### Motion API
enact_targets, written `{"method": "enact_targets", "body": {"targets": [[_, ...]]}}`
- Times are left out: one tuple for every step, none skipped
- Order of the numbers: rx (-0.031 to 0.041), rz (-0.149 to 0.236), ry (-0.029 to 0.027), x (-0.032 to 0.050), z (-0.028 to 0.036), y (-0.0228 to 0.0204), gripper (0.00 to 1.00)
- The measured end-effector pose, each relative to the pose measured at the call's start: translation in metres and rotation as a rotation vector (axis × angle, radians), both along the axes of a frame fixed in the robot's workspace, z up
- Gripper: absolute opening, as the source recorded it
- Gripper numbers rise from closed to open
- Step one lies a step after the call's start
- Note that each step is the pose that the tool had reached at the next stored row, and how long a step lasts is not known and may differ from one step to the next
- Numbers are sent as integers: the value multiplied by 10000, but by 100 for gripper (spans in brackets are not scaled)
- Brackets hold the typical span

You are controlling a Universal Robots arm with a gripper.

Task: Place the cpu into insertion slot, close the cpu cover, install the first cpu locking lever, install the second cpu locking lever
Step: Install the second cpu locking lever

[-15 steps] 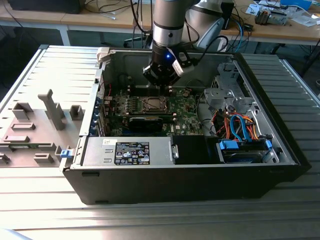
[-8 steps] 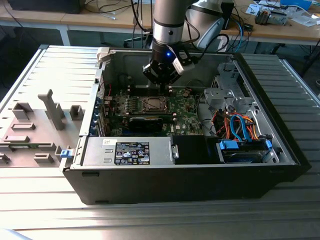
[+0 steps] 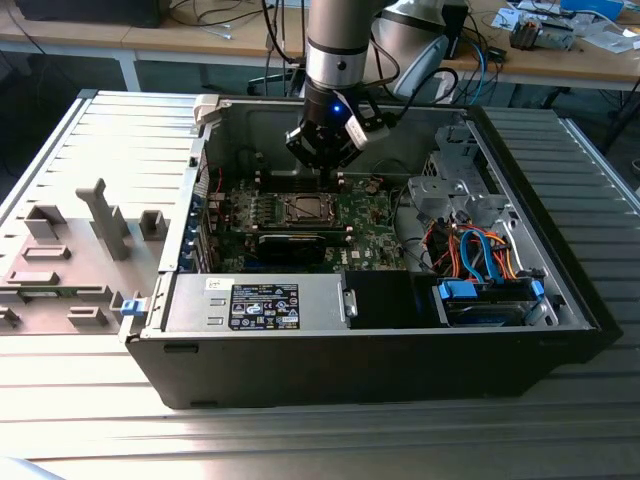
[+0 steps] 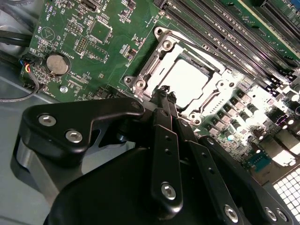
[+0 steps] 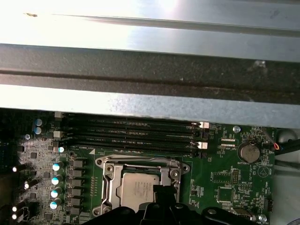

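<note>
Near the centre of the second wrist view, the cpu sat flat in the insertion slot, its dull silver top showing through the square opening of the cpu cover, which lay closed over it. The first two steps therefore appeared done. Thin wire levers ran along the frame's edges, but whether either was latched could not be told; the lever steps were judged outstanding.

The tool hung just at the lower edge of the socket frame, its fingers drawn together with nothing visible between them. In the first wrist view the chip lay low in the frame, below the long black memory slots. The computer case stood on the slatted surface.
</note>
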State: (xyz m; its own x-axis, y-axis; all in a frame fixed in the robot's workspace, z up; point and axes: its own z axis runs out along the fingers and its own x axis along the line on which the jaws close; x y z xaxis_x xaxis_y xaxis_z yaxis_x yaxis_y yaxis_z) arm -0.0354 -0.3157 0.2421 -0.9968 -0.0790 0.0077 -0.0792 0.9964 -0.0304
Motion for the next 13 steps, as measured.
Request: {"method": "enact_targets", "body": {"targets": [[-1, 0, 0, 0, 0, 0, 11], [-2, 1, -1, 0, 0, 0, 11], [-2, 0, 0, 0, 0, 0, 11], [5, -1, 1, 0, 0, -3, 11], [66, 0, -1, 0, 0, -11, 11], [169, 0, 0, 0, 0, -20, 11], [302, 0, 0, 0, 0, -32, 11], [387, 0, -1, 0, 0, -41, 11], [471, -1, 0, 0, 0, -49, 11], [575, 0, -1, 0, 0, -58, 11], [655, 0, 0, 0, 0, -65, 11], [727, 0, 0, 0, 0, -72, 11], [780, 0, 0, 0, 0, -77, 11]]}}
